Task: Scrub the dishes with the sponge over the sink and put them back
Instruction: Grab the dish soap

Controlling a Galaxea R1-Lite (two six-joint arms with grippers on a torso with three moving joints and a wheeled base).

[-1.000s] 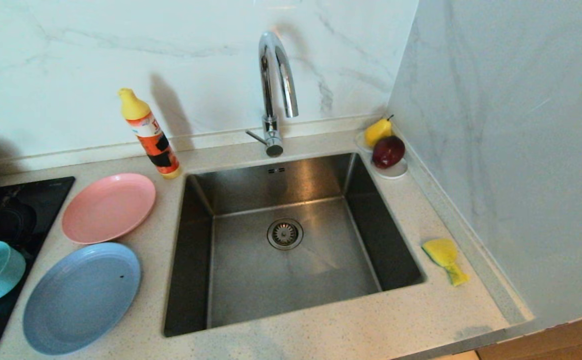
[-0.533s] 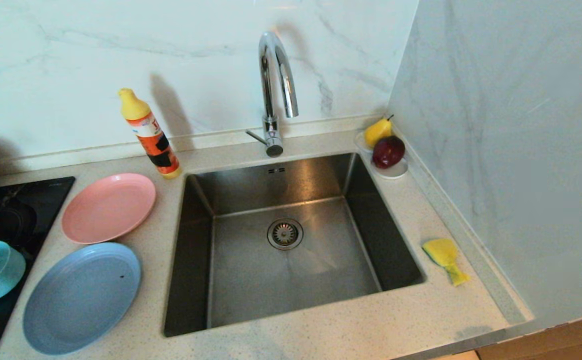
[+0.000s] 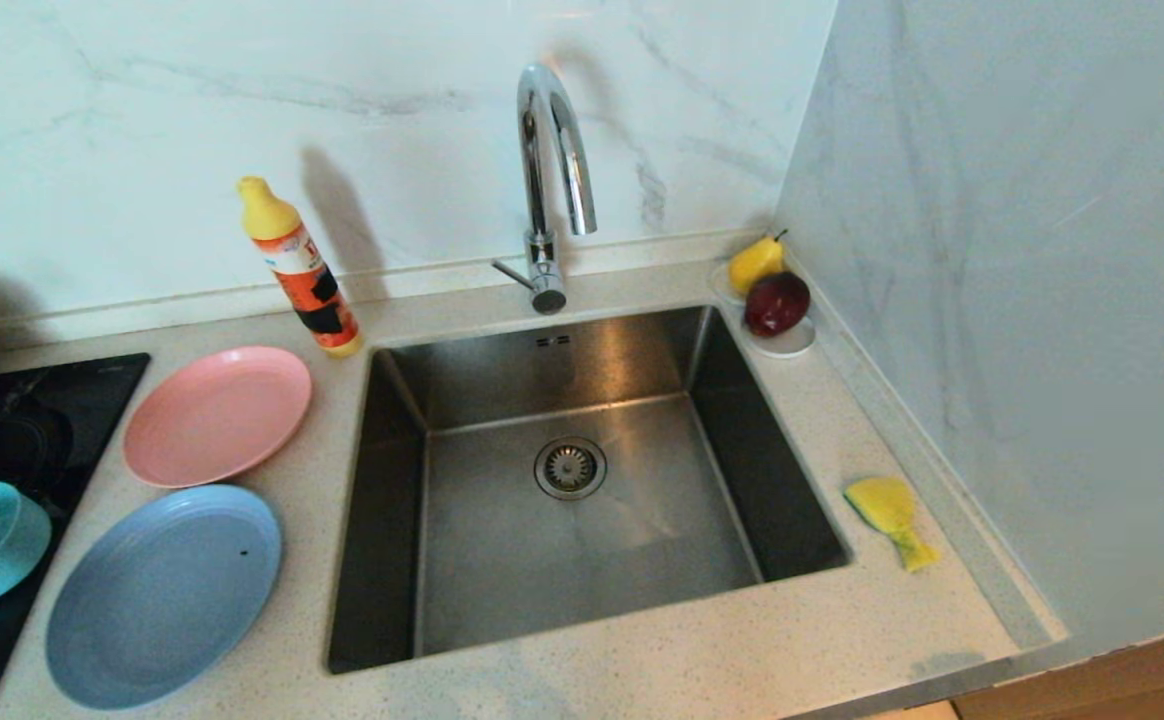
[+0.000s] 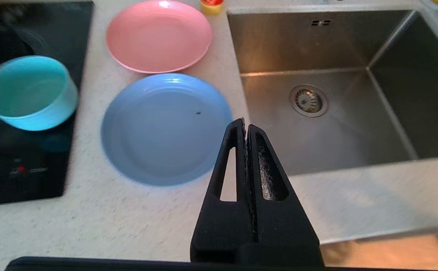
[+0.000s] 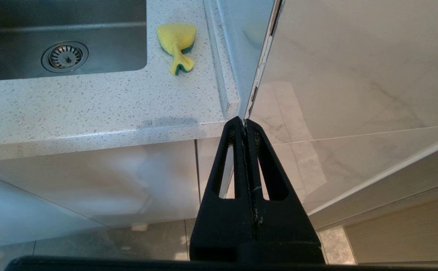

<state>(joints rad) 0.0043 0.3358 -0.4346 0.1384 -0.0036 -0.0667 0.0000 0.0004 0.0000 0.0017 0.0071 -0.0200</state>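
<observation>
Our left hand (image 4: 245, 126) hangs closed and empty above the bench (image 4: 128, 226), by the blue plate (image 4: 158, 131); beyond lie the pink plate (image 4: 158, 35), the bowl (image 4: 27, 92) and the sink (image 4: 335, 124). Our right hand (image 5: 244, 122) is closed off the bench edge, the sponge (image 5: 177, 43) well apart.

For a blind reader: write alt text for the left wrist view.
The shut left claw hangs above the counter between a pale-blue plate and a steel sink. A pink plate lies beyond; a teal bowl sits on the black hob.
</observation>
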